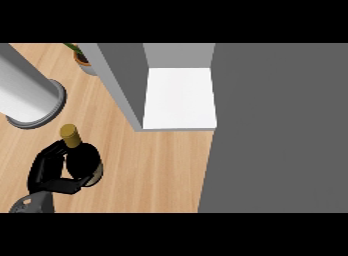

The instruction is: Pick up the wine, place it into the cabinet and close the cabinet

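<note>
Closest to the camera, at the lower left, a grey forearm (31, 204) ends in the left hand (50, 172), whose black fingers and thumb are curled round the wine bottle (82, 159). This dark bottle points its yellow-gold cap (71, 135) up towards the view, and a pale patch (96, 178) near its base may be a label, though no writing on it can be read. Whether the bottle stands on the wooden counter (158, 170) or is lifted off it cannot be told. It is outside the cabinet (122, 80), to the left of the opening and nearer the camera. The cabinet is open, with a grey side wall and a white inner floor (178, 97) in view. A broad dark grey panel (280, 130) adjoins the opening on the right. At the upper left stands a pale grey cylinder (18, 85) on a ringed base, and a potted plant (84, 61) sits just beside the cabinet's left wall.
</note>
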You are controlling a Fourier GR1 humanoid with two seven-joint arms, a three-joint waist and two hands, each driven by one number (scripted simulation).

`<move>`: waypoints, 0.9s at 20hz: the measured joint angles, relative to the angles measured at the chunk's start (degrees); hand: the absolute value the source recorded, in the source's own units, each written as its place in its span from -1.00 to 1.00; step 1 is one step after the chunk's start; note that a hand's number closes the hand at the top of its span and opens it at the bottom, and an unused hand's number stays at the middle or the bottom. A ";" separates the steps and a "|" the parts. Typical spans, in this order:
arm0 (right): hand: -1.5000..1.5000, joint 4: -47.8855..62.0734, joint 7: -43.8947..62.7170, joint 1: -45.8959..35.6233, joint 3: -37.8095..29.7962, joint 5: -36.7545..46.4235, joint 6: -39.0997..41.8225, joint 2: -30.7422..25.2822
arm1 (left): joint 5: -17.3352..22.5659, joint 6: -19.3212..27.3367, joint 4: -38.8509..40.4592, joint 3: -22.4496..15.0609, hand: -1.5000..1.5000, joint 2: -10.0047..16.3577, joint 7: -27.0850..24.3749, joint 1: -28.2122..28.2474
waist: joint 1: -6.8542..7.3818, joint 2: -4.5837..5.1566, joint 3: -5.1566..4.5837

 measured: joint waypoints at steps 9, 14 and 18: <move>-1.00 0.44 -0.21 0.32 0.28 0.04 0.08 0.43 | -3.49 12.05 -11.39 -8.61 1.00 -10.73 -1.85 1.28 | 0.37 -0.13 -0.04; -1.00 1.46 -0.56 -0.21 -0.01 -0.58 0.56 0.40 | -1.17 16.74 -22.14 -16.12 1.00 -12.32 3.33 2.46 | 0.61 -0.15 -0.03; -1.00 1.34 -0.60 -0.07 0.32 -0.63 0.41 0.61 | 2.74 19.46 -32.28 -22.93 1.00 -12.75 10.66 4.50 | 0.65 -0.24 -0.05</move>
